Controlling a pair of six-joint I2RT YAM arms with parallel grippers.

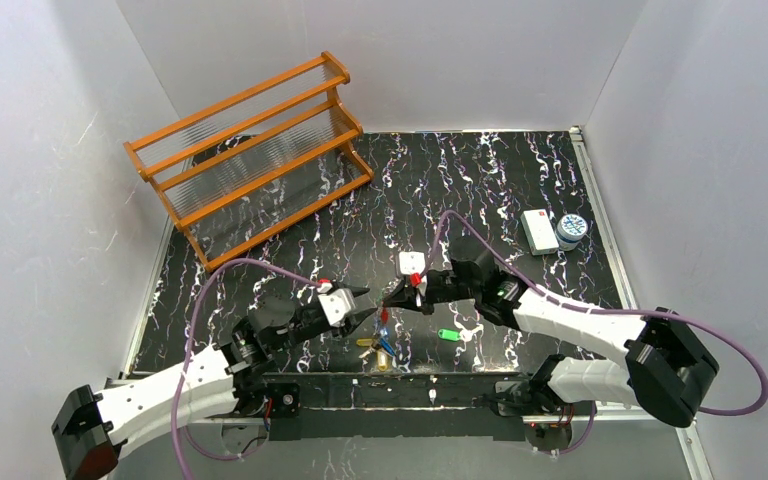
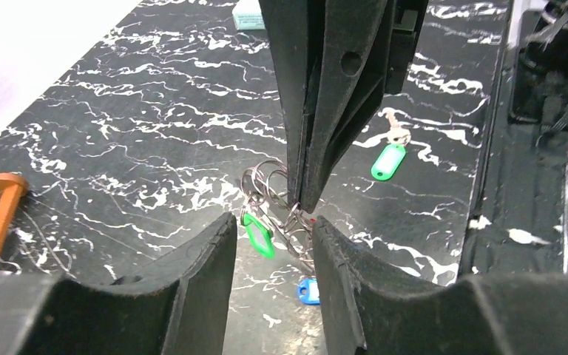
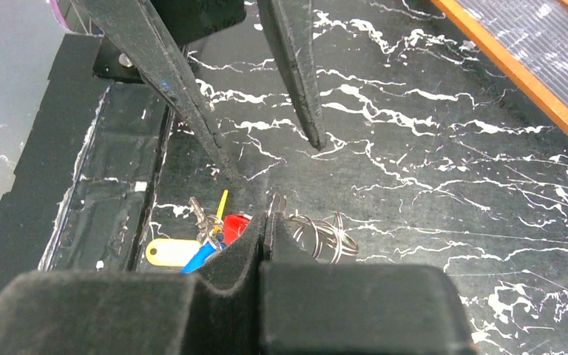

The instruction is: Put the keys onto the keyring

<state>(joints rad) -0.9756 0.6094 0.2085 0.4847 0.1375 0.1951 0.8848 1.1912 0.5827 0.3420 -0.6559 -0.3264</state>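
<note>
My right gripper [image 1: 391, 297] [image 3: 268, 219] is shut on the keyring [image 3: 327, 238], a bundle of thin wire loops held above the table's front middle. Keys hang under it: a red tag [image 3: 235, 225], a blue tag [image 3: 197, 257], a yellow tag [image 3: 170, 251], and in the left wrist view a green tag [image 2: 257, 234] and the blue tag [image 2: 308, 290]. My left gripper [image 1: 362, 299] [image 2: 274, 223] faces it, open, its fingers short of the keyring and hanging keys, gripping nothing. One more green-tagged key [image 1: 448, 335] [image 2: 388, 160] lies alone on the black marbled table [image 1: 480, 180].
An orange wooden rack [image 1: 250, 150] stands at the back left. A white rectangular box [image 1: 538, 230] and a small round tub [image 1: 571, 230] sit at the right. White walls close in the table on three sides. A black strip [image 1: 400, 388] runs along the near edge.
</note>
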